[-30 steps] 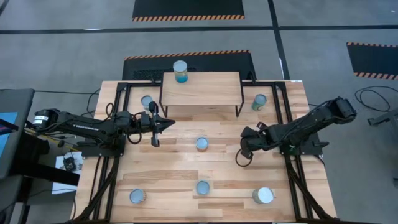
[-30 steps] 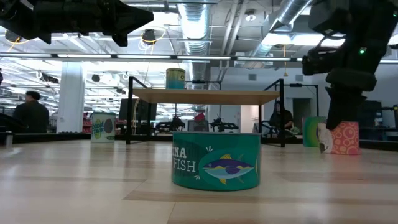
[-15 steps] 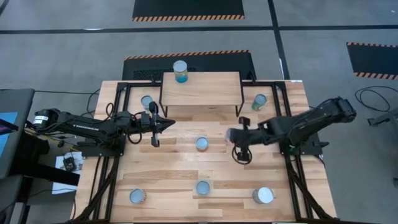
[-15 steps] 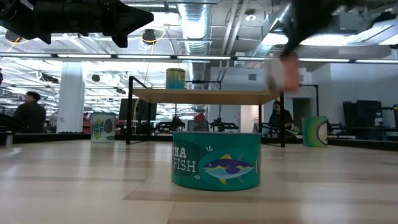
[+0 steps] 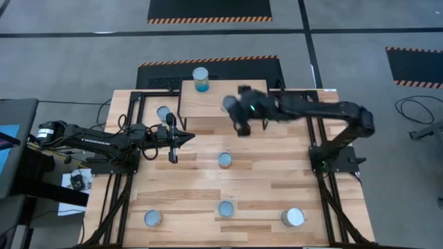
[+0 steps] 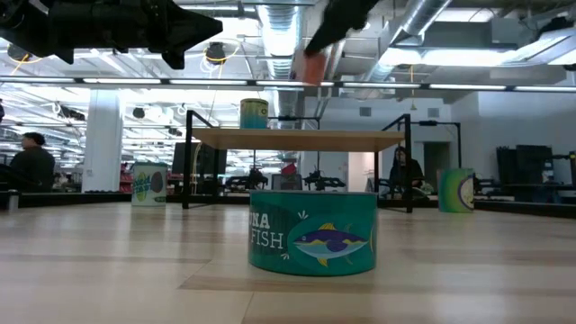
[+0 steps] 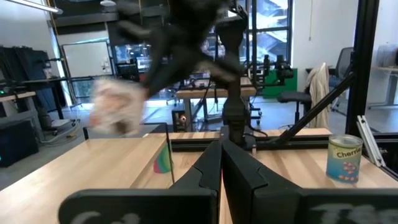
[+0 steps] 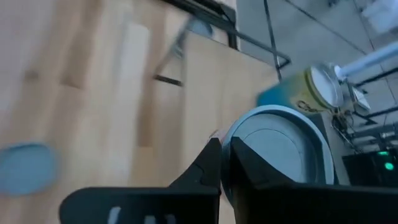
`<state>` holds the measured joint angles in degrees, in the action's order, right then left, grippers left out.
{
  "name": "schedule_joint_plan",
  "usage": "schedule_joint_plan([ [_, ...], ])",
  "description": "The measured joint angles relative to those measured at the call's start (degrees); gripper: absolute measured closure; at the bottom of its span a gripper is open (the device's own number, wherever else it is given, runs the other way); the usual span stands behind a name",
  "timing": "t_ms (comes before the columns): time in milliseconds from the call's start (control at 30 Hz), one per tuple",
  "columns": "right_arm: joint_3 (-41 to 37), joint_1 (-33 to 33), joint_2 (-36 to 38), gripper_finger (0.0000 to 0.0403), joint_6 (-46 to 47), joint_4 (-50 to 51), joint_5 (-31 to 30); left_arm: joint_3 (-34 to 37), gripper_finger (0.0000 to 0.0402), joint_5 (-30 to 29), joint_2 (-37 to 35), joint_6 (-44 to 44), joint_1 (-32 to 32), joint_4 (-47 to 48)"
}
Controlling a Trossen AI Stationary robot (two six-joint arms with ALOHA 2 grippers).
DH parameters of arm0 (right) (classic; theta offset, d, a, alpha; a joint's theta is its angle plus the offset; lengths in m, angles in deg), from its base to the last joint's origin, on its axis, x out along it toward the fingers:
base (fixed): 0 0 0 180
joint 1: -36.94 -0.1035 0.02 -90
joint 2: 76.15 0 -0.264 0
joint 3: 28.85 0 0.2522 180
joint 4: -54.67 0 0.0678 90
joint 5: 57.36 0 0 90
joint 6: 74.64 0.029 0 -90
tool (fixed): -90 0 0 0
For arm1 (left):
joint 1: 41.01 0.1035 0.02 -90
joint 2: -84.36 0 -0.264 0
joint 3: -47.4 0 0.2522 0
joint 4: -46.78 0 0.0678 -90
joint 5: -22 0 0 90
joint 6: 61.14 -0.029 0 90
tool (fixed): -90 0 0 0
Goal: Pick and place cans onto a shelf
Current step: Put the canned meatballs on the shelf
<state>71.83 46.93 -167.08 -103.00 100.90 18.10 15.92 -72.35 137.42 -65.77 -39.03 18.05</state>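
My right gripper (image 5: 230, 105) hangs above the small raised shelf with a light wood top and thin black legs (image 5: 223, 109), over its middle part, and its fingers are clamped on a small tin with a silvery round top and a pinkish-orange label (image 6: 310, 65), held in the air clear of the shelf top. In my right wrist view the tin's round lid (image 8: 273, 149) sits right against my dark fingers (image 8: 208, 165). A teal-and-yellow can (image 5: 201, 79) stands upright on the shelf's back left corner. My left gripper (image 5: 185, 135) waits over the table just in front of the shelf's left end, fingers pressed together on nothing. A teal tuna can (image 5: 224, 160) stands near the middle of the table's front edge; other cans sit beside the shelf's two ends and along the front edge.
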Motion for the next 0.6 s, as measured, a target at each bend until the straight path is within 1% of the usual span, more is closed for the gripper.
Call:
schedule_joint_plan([
  [67,1.8,3.8,-3.4,0.0380,-2.8,-0.4,2.7,0.0,0.0400,0.0,0.0,-0.1,0.0,0.3],
  [167,4.1,8.5,-8.1,0.0383,-7.4,-0.9,4.2,0.0,0.0400,-0.1,0.0,-0.4,0.0,0.6],
  [233,6.0,11.2,-10.9,0.0383,-8.9,-1.6,4.5,0.0,0.0400,-0.1,0.0,-0.4,0.0,0.6],
  [300,8.0,13.3,-13.4,0.0381,-9.3,-1.6,6.1,0.0,0.0400,-0.1,0.0,-0.4,0.0,0.6],
  [400,11.1,15.7,-16.4,0.0380,-9.3,-1.5,9.6,0.0,0.0400,-0.2,0.0,-0.5,0.0,0.6],
  [500,13.1,17.1,-18.1,0.0382,-9.3,-1.3,10.6,0.0,0.0400,-0.2,0.0,-0.4,0.0,0.6],
  [600,13.3,17.9,-18.3,0.0382,-9.2,-0.2,12.8,0.0,0.0400,-0.2,0.0,-0.4,0.0,0.6],
])
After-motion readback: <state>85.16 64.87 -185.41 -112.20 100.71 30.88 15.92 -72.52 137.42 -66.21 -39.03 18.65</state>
